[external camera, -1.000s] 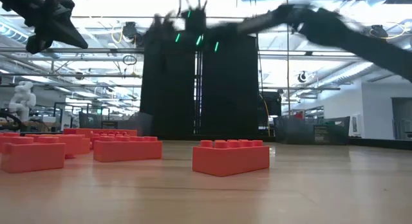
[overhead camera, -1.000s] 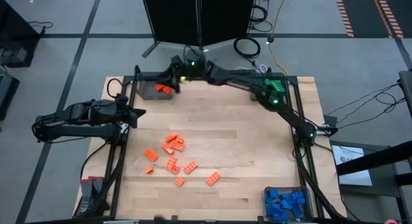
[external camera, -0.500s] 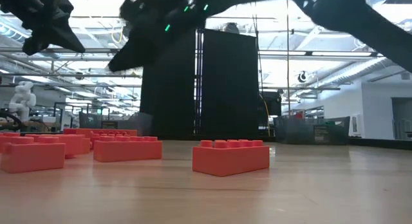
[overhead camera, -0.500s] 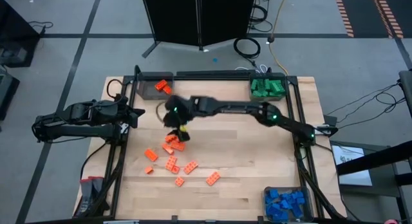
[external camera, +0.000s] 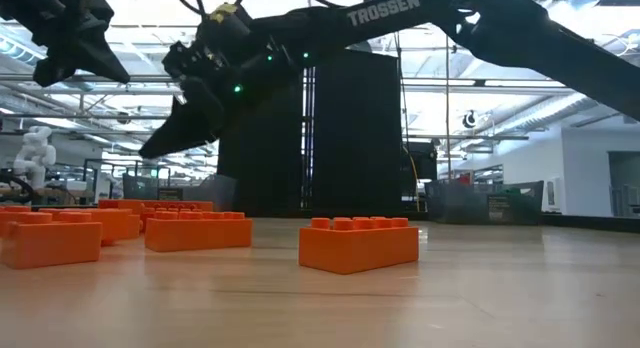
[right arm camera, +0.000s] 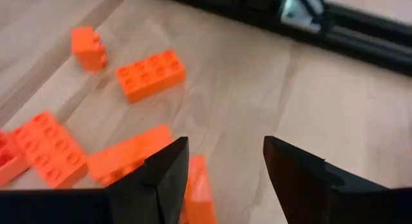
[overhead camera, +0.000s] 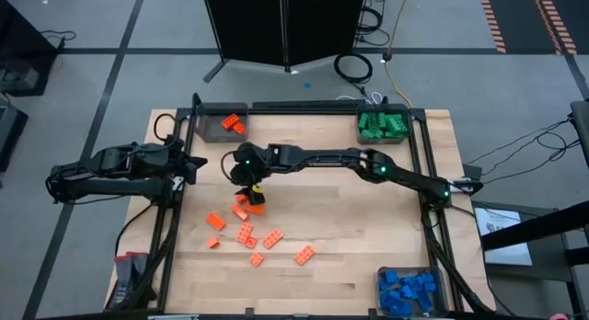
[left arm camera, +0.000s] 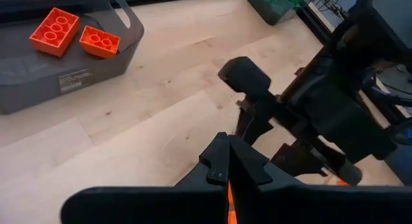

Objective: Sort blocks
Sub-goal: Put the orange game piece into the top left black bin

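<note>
- The blocks were small studded plastic bricks with smooth, hard-looking faces and round studs on top — some square, some oblong.
- A loose scatter of orange blocks (overhead camera: 247, 230) lay on the pale wooden table (overhead camera: 340, 219), left of its middle; seen from table height, one oblong orange block (external camera: 358, 245) stood apart from the others, studs up.
- Two more orange blocks (overhead camera: 232, 124) sat in a clear grey bin (overhead camera: 210, 127) at the table's far left corner; the left wrist view showed them as one oblong and one smaller brick lying flat on the bin's floor.
- Green blocks (overhead camera: 382, 126) filled a bin at the far right corner, and blue blocks (overhead camera: 408, 291) were heaped in a bin at the near right corner.
- The right gripper (overhead camera: 250, 187) reached across the table and hung over the far edge of the orange scatter; its dark fingers (right arm camera: 168, 172) stood apart with nothing held between them, an orange block (right arm camera: 198, 198) lying on the table in the gap below.
- The left gripper (overhead camera: 191, 162) waited at the table's left edge, near the orange bin — its fingers (left arm camera: 228, 161) pressed together with nothing between them.
- The table top was light wood with visible plank seams, framed by dark metal rails.
</note>
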Controlling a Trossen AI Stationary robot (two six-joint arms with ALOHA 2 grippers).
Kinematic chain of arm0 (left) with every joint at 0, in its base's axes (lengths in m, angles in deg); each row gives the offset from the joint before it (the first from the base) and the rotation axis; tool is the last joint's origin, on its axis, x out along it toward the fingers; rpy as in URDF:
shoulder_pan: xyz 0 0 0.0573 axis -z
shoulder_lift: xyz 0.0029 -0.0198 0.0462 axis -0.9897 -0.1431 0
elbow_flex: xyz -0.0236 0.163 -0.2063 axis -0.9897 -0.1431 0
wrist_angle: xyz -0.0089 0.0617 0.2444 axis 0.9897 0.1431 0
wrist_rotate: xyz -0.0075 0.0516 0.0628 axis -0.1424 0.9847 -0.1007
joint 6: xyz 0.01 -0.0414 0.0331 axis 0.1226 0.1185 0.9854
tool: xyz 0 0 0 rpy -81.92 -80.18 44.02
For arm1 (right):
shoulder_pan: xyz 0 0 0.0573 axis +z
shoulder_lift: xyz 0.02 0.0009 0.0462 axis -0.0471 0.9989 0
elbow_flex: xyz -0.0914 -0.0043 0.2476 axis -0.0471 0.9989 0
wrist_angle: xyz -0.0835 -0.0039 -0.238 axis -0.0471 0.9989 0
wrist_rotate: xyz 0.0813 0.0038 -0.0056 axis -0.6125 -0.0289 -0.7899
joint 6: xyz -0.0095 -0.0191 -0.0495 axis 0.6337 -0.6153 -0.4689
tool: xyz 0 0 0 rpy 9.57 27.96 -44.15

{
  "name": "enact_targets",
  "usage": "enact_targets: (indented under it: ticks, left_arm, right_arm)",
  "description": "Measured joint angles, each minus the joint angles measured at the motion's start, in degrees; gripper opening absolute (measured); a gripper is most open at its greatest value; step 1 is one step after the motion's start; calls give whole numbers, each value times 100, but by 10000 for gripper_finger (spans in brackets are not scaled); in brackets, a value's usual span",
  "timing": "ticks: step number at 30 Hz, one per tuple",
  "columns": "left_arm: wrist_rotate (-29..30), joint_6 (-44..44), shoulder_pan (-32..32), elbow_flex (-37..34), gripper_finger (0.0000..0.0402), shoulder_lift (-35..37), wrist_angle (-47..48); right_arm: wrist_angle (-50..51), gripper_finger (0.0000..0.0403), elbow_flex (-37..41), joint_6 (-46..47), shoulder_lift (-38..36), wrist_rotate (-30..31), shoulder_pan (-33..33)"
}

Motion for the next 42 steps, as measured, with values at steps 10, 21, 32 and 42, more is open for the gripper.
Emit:
enact_targets:
  ticks: [10,21,32,42]
  left_arm:
    - [6,2,-1,0,0,0,34]
    - [37,7,-1,0,0,0,164]
    - [37,7,0,0,0,2,183]
    - [114,11,0,0,0,0,187]
  right_arm:
    - [550,196,-4,-285,162,-10,-17]
    - [525,194,-26,-144,627,69,-18]
    - [671,118,-21,-78,613,535,-48]
    - [13,118,5,679,-60,606,-406]
